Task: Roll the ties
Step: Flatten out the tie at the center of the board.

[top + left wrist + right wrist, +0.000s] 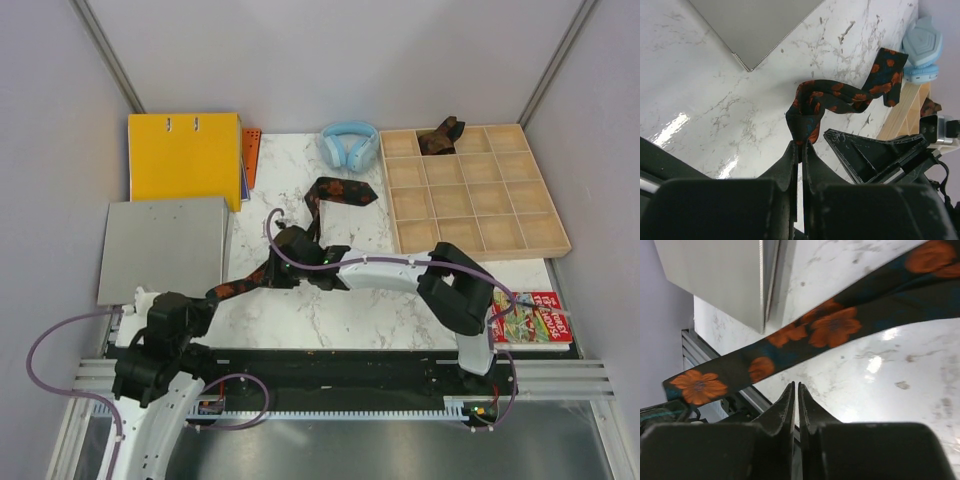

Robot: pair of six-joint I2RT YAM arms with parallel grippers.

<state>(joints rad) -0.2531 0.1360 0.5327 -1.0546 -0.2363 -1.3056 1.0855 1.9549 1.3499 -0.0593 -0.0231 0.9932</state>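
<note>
While left jaws pinch the patterned tie (840, 96), right jaws sit clenched beside it, near a grey board (165, 250).

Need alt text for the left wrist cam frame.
The left pincer is shut on a black tie with orange flowers, which trails away across the white marble table toward light-blue headphones. A grey board lies top left; a wooden tray edges the right.
</note>
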